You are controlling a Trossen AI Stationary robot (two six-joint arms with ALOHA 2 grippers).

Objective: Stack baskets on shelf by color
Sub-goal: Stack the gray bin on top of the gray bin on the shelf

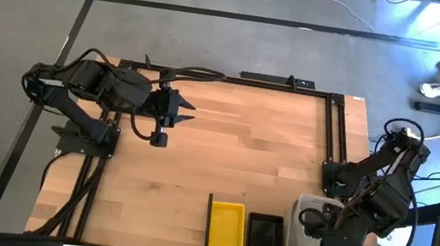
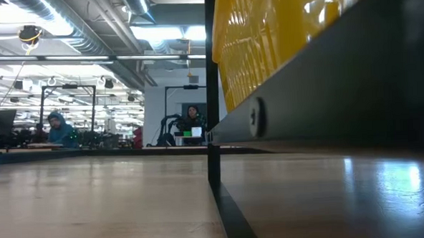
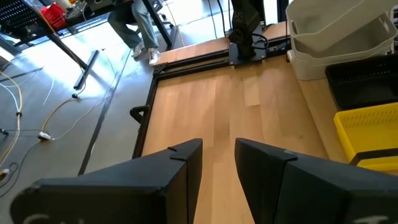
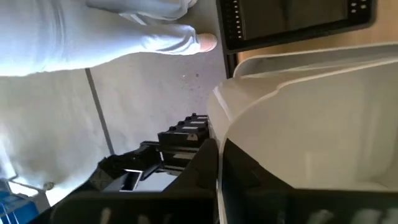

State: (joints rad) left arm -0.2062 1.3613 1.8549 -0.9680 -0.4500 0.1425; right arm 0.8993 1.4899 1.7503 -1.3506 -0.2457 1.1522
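Observation:
Three baskets stand in a row at the table's near edge, right of a thin dark divider [image 1: 207, 225]: a yellow basket [image 1: 228, 228], a black basket [image 1: 264, 239] and grey-white baskets [image 1: 302, 229] nested one in another [image 3: 336, 37]. In the low view the yellow basket [image 2: 280, 30] looms beside the divider [image 2: 212, 97], above the shelf [image 2: 330, 200]. My right gripper [image 1: 315, 225] is shut on the top grey-white basket [image 4: 311, 112]. My left gripper [image 1: 185, 111] hangs open over the table's far left with nothing between its fingers [image 3: 186, 162]. My right gripper pinches the top grey-white basket's side wall just below its rim [image 4: 218, 155], one finger inside the basket and one outside. The fingers come slanting down from above. Whether the basket is clear of the one below it, I cannot tell.
Bare plank tabletop [image 1: 243, 143] spreads between the two arms. A dark frame rail [image 1: 335, 131] runs along the table's right side. Beyond the table are a person's legs [image 3: 140, 31], cables on the floor and people seated far off [image 2: 58, 129].

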